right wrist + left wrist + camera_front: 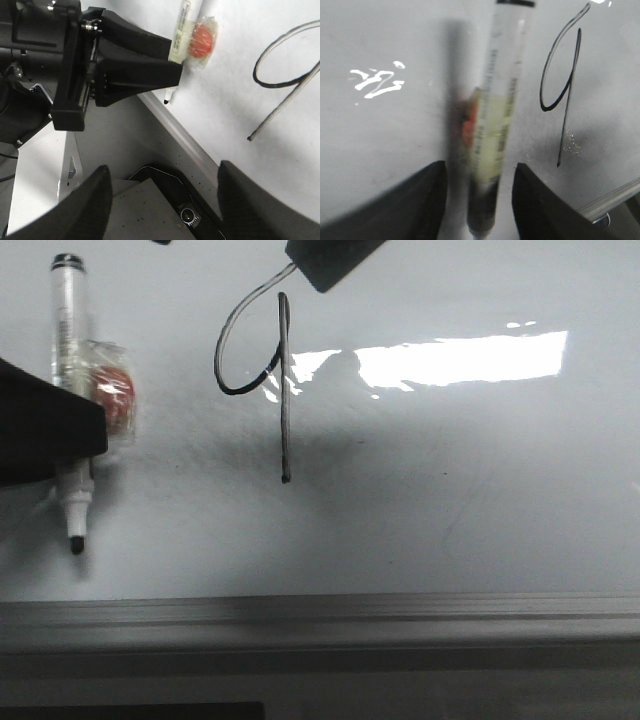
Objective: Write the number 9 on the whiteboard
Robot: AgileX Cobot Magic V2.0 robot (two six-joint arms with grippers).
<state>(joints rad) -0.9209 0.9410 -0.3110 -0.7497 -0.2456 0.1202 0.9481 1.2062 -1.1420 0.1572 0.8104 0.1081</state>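
The whiteboard [450, 490] carries the number 9 [285, 390], a black loop with a long straight stem. It also shows in the left wrist view [570, 85] and the right wrist view [285, 100]. A white-barrelled marker [68, 320] lies on the board at the left, with a red piece in clear wrap [112, 390] stuck to it. My left gripper [480, 200] is open. The marker [502, 90] lies between its fingers with a gap on each side. My right gripper [162, 200] is open and empty, above the board. A dark part of it [330, 265] shows by the top of the 9.
The board's grey metal frame [320, 615] runs along the near side. Below it in the right wrist view sit a grey plate and a black device with a round lens [187, 215]. Bright glare [460, 358] lies right of the 9.
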